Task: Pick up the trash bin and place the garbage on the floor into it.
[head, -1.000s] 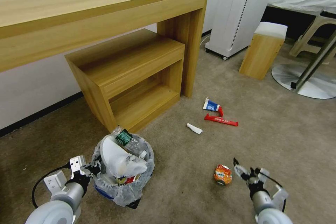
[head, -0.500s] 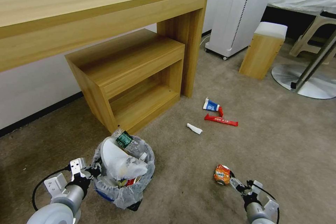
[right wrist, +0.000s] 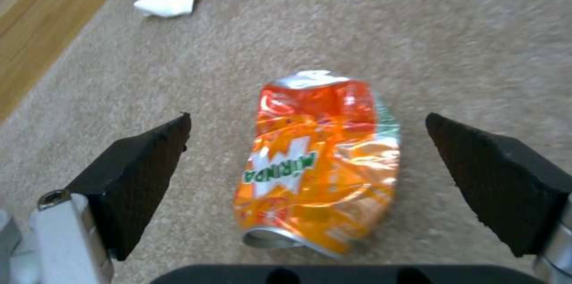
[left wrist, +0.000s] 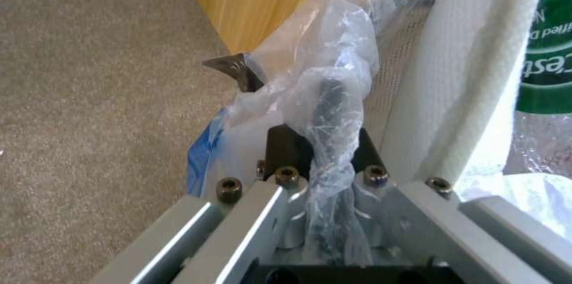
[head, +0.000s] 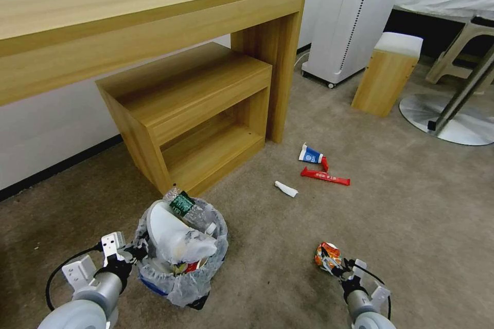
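Head view: right gripper [head: 335, 263] is reaching low over the floor [head: 411, 205], spread wide at the crushed orange can [head: 327, 255], nearer it than the left gripper [head: 135, 253], which is pinching the trash bin [head: 180, 252] by its rim

Left wrist view: fingers are clamping the bagged rim

Right wrist view: can is lying between the open pads [right wrist: 143, 158], long axis pointing away from the wrist

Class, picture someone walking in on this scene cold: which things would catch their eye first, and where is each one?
First, the crushed orange can on the beige carpet, lying between the open fingers of the right gripper. Next, the overstuffed trash bin near the low wooden shelf, its bag-lined rim pinched by the left gripper. Farther off lie a red wrapper, a blue-white carton and a white scrap.
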Controlling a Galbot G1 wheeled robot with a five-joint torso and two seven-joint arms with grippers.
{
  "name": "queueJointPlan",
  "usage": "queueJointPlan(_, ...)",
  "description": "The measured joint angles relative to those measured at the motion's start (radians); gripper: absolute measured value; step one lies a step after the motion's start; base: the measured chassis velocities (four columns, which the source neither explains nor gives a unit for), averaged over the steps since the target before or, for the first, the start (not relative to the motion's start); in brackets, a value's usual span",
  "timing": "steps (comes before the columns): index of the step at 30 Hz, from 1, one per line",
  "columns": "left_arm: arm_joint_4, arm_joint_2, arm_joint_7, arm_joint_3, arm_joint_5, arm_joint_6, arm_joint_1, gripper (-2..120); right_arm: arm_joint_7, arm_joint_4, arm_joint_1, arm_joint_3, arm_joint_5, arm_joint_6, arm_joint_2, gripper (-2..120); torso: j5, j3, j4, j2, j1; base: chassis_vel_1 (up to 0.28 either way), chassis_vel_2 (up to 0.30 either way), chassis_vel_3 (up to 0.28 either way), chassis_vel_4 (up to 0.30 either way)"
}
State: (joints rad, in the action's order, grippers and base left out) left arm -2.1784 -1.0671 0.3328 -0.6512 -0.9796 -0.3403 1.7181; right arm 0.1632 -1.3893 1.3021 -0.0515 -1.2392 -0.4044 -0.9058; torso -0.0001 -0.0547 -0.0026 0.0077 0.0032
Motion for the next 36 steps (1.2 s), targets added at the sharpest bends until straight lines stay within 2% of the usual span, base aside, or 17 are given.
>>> queueJointPlan(8,0.001,0.005,0.001,-0.001,-0.009,0.001,-0.011,3,-0.039,0.025,0.025,0.018,0.021,-0.009,-0.001,100,0.0,0.0,0.0,0.0,0.0,0.0,0.0,0.0,0.0)
queueJointPlan(25,-0.015,0.009,0.001,-0.003,-0.017,0.008,0.012,3,-0.076,0.174,-0.081,-0.029,0.051,-0.016,-0.069,99,0.0,0.0,0.0001,0.0,0.0,0.0,0.0,0.0,0.0)
queueJointPlan(28,-0.024,0.01,0.0,-0.004,-0.023,0.01,0.016,3,-0.076,0.188,-0.099,-0.037,0.061,-0.015,-0.078,92,0.0002,0.0,0.0001,0.0,0.0,0.0,0.0,0.0,0.0)
queueJointPlan(30,-0.034,0.01,0.001,-0.005,-0.03,0.011,0.017,3,-0.074,0.212,-0.118,-0.05,0.073,-0.016,-0.089,82,-0.0001,0.0,0.0002,0.0,0.0,0.0,0.0,0.0,0.0)
queueJointPlan(32,-0.037,0.01,0.001,-0.005,-0.031,0.011,0.017,3,-0.075,0.221,-0.123,-0.054,0.079,-0.019,-0.093,78,0.0002,0.0,0.0002,0.0,0.0,0.0,0.0,0.0,0.0)
queueJointPlan(35,-0.039,0.007,0.001,-0.004,-0.032,0.011,0.023,3,-0.074,0.235,-0.133,-0.062,0.091,-0.025,-0.104,65,-0.0001,0.0,0.0001,0.0,0.0,0.0,0.0,0.0,0.0)
queueJointPlan(36,-0.039,0.007,0.001,-0.004,-0.032,0.011,0.023,3,-0.074,0.235,-0.133,-0.062,0.091,-0.025,-0.104,65,-0.0001,0.0,0.0001,0.0,0.0,0.0,0.0,0.0,0.0)
